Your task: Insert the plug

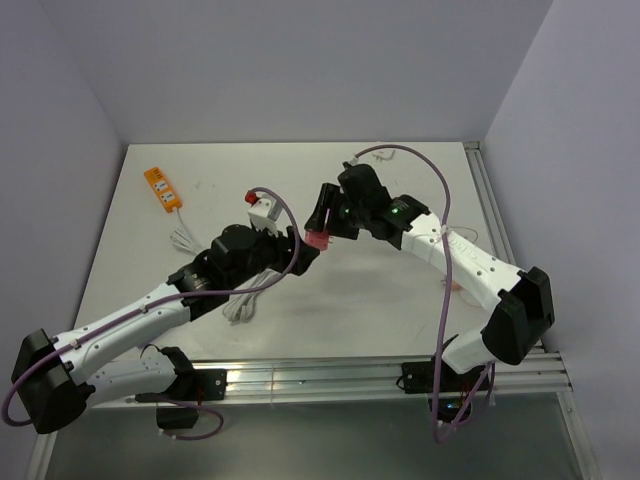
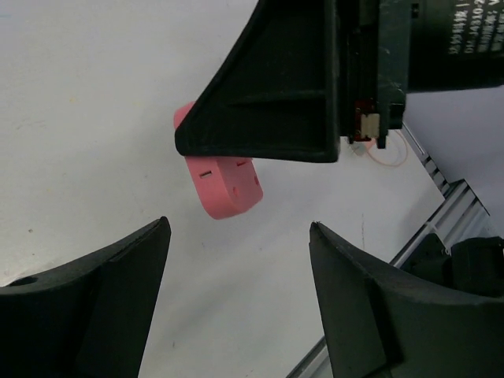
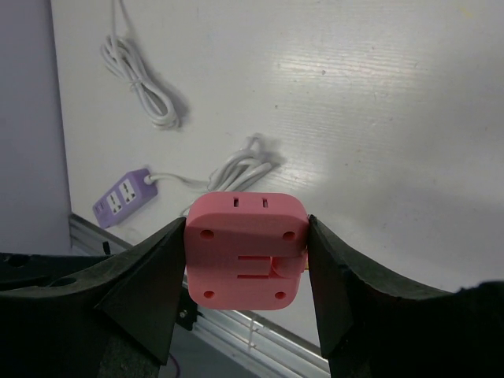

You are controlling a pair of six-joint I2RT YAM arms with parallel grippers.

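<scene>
Your right pincer (image 3: 246, 236) is clenched on the pink plug (image 3: 244, 264), squeezed between its fingers above the surface (image 3: 354, 94). Your left pincer (image 2: 239, 236) is released, spread wide, with the plug just ahead of its fingertips.

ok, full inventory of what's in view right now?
plug: 1, salmon-pink, held above the table in the right jaws
orange power strip: 1, orange, far-left of table
lilac power strip: 1, lilac, near table edge, by the rail
cord bundles: 2, white, coiled on table, one running to the lilac power strip
table: 1, white
rail: 1, silver, along table's near edge
left gripper: 1, black, jaws open, facing the plug
right gripper: 1, black, jaws shut on the plug
</scene>
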